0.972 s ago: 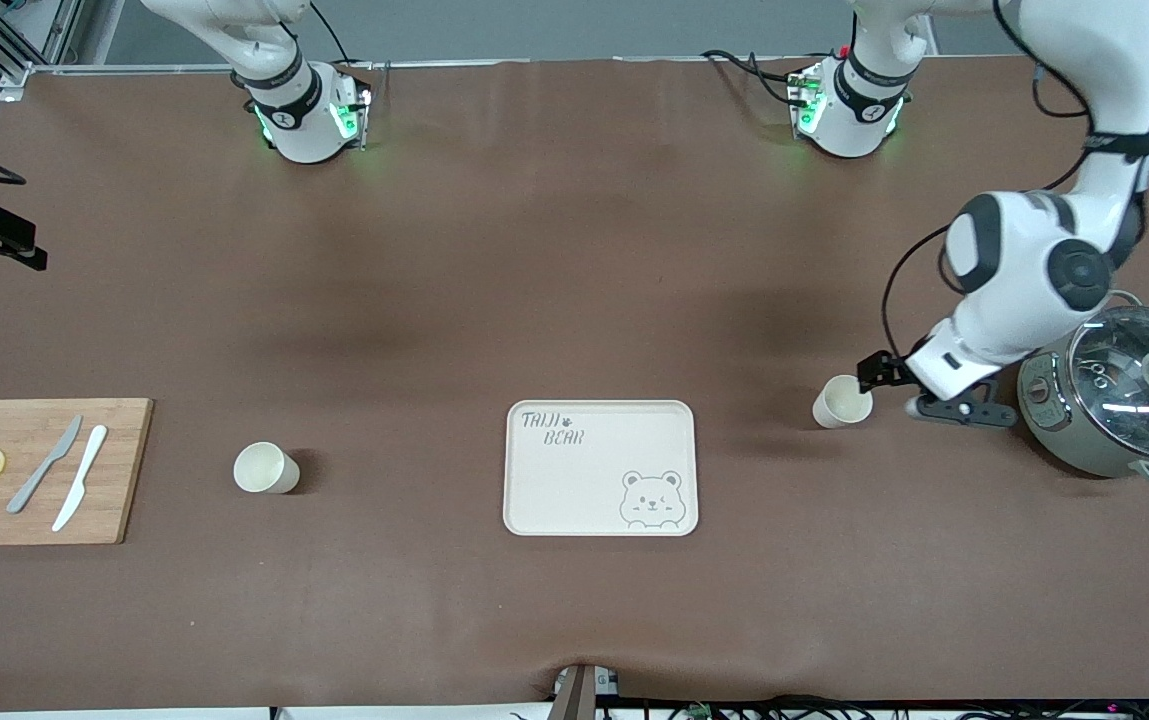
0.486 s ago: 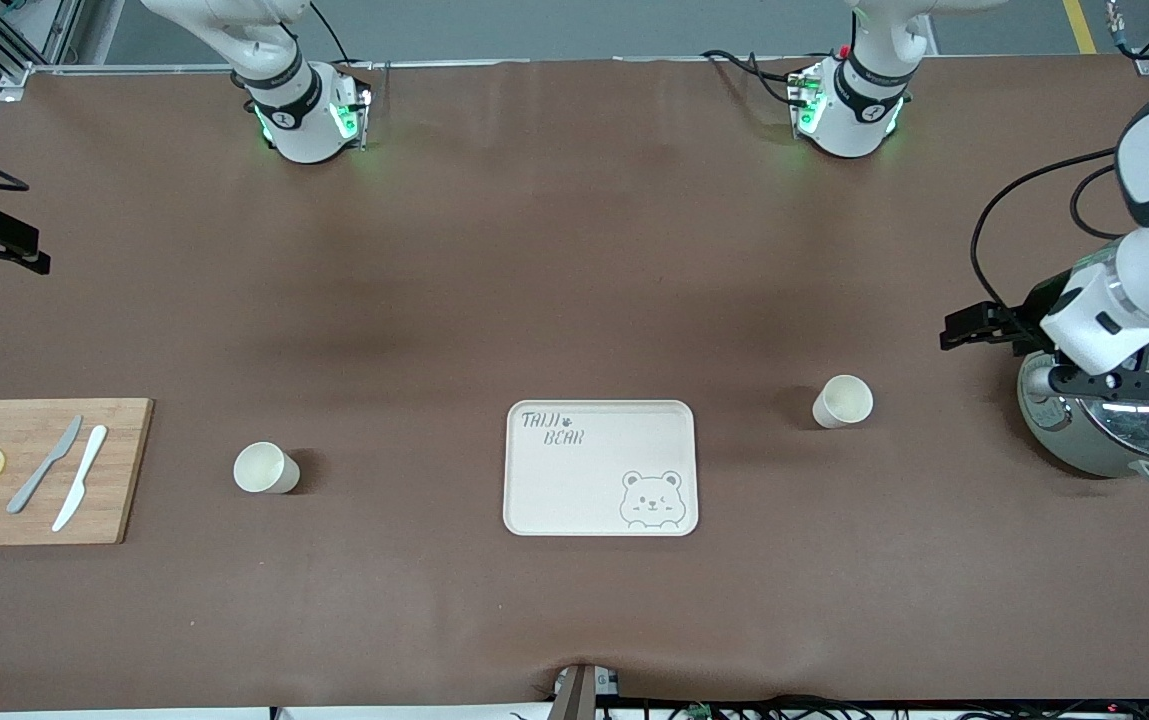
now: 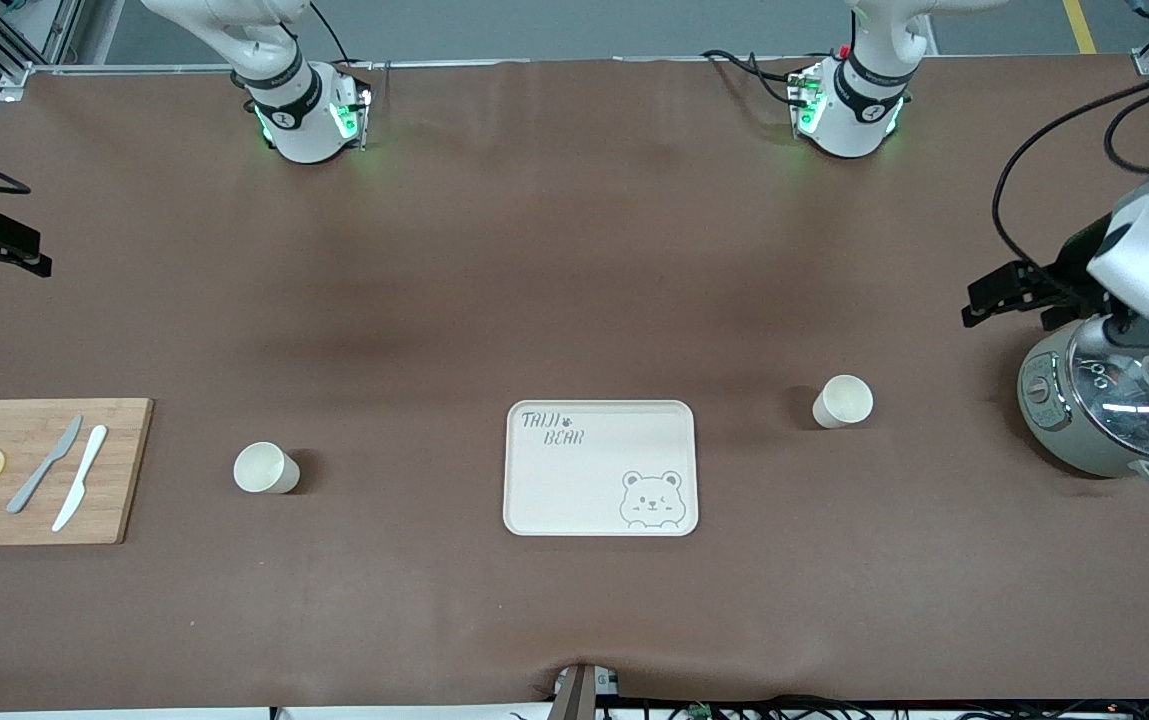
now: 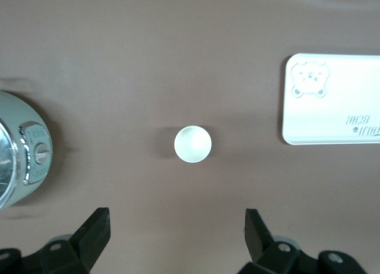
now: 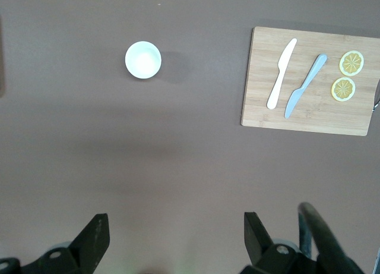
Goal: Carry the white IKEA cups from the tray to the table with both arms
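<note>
Right gripper hangs high over the table, fingers apart, empty. One cup stands beside the cutting board. The tray is bare. The second cup stands freed; the left gripper, fingers apart, has withdrawn above the lidded pot. Task appears complete.

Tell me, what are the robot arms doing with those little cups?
Nothing is being held right now. Both white cups stand on the table, one toward the left arm's end and one toward the right arm's end. The tray between them has nothing on it. The left gripper hangs open, up beside the pot. The right gripper is open too, high over the table near the cutting board.
</note>
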`<state>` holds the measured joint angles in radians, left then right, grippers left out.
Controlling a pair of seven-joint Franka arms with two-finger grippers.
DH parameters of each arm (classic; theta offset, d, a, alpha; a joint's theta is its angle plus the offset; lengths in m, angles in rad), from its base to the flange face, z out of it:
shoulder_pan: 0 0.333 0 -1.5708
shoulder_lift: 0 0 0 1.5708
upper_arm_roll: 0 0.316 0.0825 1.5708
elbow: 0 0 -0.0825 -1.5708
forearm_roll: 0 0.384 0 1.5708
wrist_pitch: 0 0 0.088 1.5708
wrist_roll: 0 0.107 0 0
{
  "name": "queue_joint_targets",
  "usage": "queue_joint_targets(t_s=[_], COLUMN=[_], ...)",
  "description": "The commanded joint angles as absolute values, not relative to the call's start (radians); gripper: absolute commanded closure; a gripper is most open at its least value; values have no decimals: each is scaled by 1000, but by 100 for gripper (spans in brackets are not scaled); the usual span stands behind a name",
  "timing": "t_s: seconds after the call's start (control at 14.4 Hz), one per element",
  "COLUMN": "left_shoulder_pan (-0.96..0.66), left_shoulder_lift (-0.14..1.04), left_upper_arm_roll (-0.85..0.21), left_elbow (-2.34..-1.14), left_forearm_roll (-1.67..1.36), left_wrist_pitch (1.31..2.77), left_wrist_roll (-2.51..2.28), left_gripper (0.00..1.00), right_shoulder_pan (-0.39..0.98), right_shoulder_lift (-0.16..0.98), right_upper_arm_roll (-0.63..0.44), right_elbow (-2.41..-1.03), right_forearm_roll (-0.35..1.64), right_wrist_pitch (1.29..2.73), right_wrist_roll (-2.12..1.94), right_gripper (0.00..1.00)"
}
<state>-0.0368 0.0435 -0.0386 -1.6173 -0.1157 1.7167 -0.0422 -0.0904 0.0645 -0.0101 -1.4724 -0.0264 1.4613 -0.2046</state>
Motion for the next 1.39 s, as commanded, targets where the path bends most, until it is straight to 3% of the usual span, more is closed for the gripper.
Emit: queue_joint_targets(t_s=[0.0,0.49,1.32], left_shoulder_pan=[-41,-159,-178], left_shoulder_lift=[29,25,5], left_upper_arm_roll=[-40,31,-55], left_elbow=[-1566,-1468,-1468], left_forearm_roll=[-94,-49,26], left_wrist_pitch=[1694,1577,1493], left_wrist_roll=[-46,-34,41], left_gripper=[0,0,0], right_shoulder_pan=[-109,-123,-123], right_shoulder_lift=[77,84,83], right_upper_arm_roll=[-2,-3,-2], right_elbow=[-1457,-1457,-1453], right_forearm_roll=[-23,-20,-21], right_wrist_pitch=[1462,1462,1519], right_wrist_roll=[-202,-204,-202], right_gripper=[0,0,0])
